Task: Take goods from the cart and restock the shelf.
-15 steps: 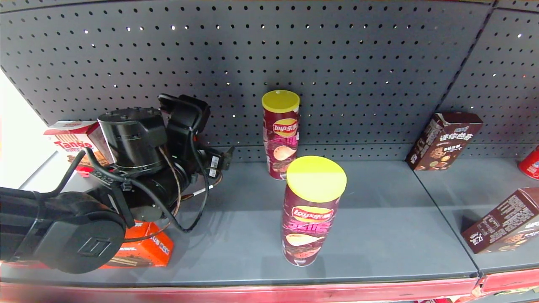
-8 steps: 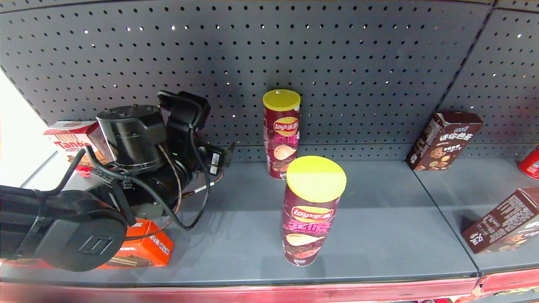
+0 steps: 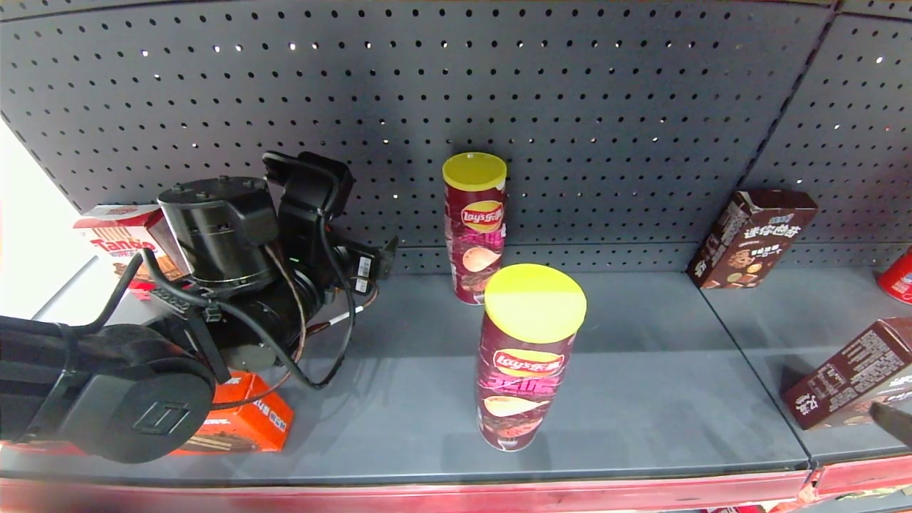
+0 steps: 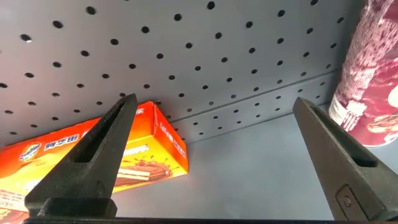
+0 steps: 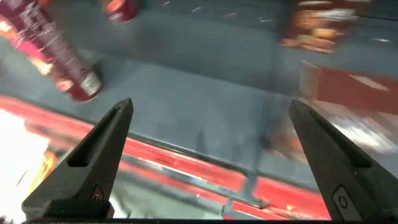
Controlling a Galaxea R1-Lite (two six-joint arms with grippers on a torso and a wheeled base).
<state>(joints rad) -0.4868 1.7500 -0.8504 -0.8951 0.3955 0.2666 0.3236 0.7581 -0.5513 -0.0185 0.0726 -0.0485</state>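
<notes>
Two maroon chip cans with yellow lids stand upright on the grey shelf [image 3: 641, 399]: the front can [image 3: 526, 356] near the middle, the back can [image 3: 474, 228] by the pegboard. My left arm [image 3: 228, 249] reaches over the shelf's left part. Its gripper [image 4: 214, 102] is open and holds nothing, pointing at the back wall between an orange box [image 4: 93, 162] and the back can [image 4: 370, 81]. My right gripper [image 5: 211, 104] is open and holds nothing, off the shelf's front edge [image 5: 186, 168], with a chip can [image 5: 62, 56] beyond it. Its tip [image 3: 892, 420] shows at the lower right.
An orange snack box [image 3: 242, 424] lies under the left arm and a red-and-white wafer box [image 3: 117, 239] stands at the back left. On the right section are two brown cookie boxes [image 3: 755, 239] [image 3: 848, 374] and a red can [image 3: 899, 278]. A red strip [image 3: 456, 495] edges the shelf.
The left arm's wrist has barely moved. A tip of the right gripper has come into the head view at the lower right. The cans have not moved.
</notes>
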